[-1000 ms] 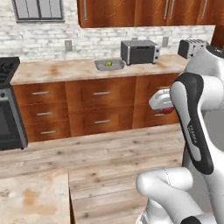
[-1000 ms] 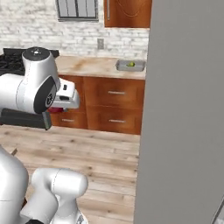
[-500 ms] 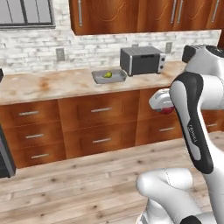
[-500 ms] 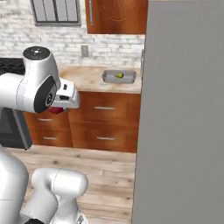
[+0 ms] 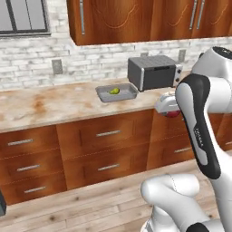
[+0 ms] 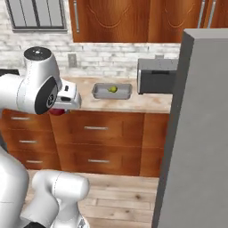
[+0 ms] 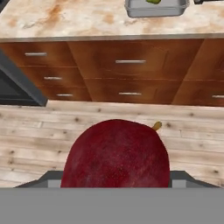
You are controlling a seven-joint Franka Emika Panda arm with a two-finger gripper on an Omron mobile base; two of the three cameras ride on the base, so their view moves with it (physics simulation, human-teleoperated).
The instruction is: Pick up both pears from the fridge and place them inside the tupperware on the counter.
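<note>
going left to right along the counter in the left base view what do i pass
wall outlet → tupperware holding one pear → toaster oven → dark red fruit at the hand

The counter [image 5: 54,106] is beige stone with rusty-brown marbling. On it sits a grey tupperware [image 5: 117,94] holding 1 yellow-green pear [image 5: 114,91]. The toaster oven [image 5: 152,72] is dark grey with a silver end. The drawers [image 5: 104,136] and upper cabinets [image 5: 136,20] are reddish-brown wood with silver bar handles. The wall [image 5: 41,63] is whitish-grey brick. The floor [image 7: 43,127] is pale wood planks with dark knots. The fridge [image 6: 196,133] is plain grey. The round fruit [image 7: 116,155] is dark red, finely speckled, with a tan stem.
</note>
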